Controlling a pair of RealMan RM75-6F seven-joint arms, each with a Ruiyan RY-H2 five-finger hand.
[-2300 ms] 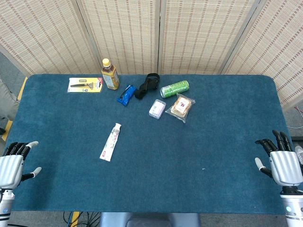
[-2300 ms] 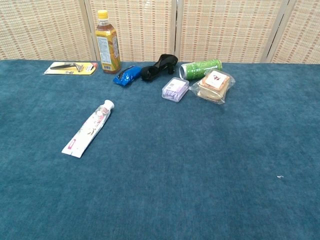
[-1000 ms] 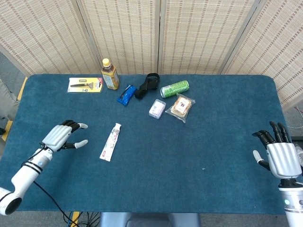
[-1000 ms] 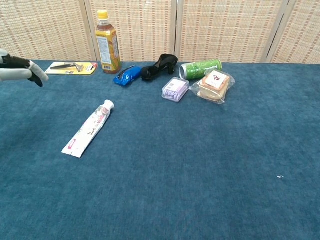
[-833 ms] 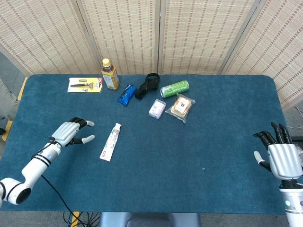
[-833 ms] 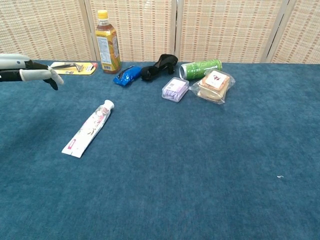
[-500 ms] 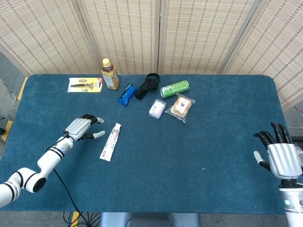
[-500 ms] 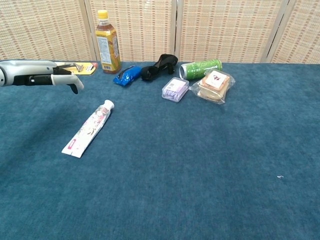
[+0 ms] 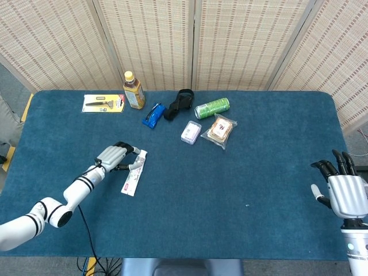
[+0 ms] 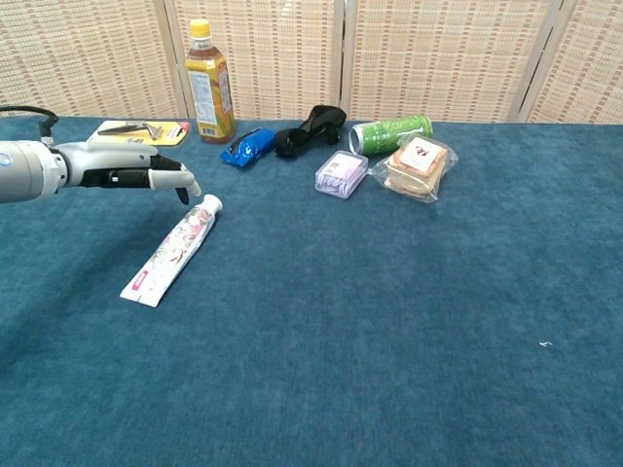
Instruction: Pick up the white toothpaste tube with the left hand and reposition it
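Note:
The white toothpaste tube [image 9: 134, 173] [image 10: 171, 250] lies flat on the blue table cloth, cap end pointing away from me. My left hand [image 9: 115, 157] [image 10: 136, 170] hovers just left of the tube's cap end, palm down with fingers apart and holding nothing; its fingertips [image 10: 185, 189] are close above the cap. My right hand [image 9: 345, 192] stays at the table's right front edge, fingers spread and empty; the chest view does not show it.
Along the back stand a razor pack [image 9: 103, 103], a yellow-capped bottle [image 9: 133, 91], a blue packet [image 9: 153, 114], a black object [image 9: 179, 103], a green can [image 9: 212, 107], a small lavender box [image 9: 191, 132] and a wrapped snack [image 9: 221, 130].
My left arm has reached in from the left front edge toward the tube, and the hand now hangs beside its cap end. The tube has not moved. The right hand barely shifted.

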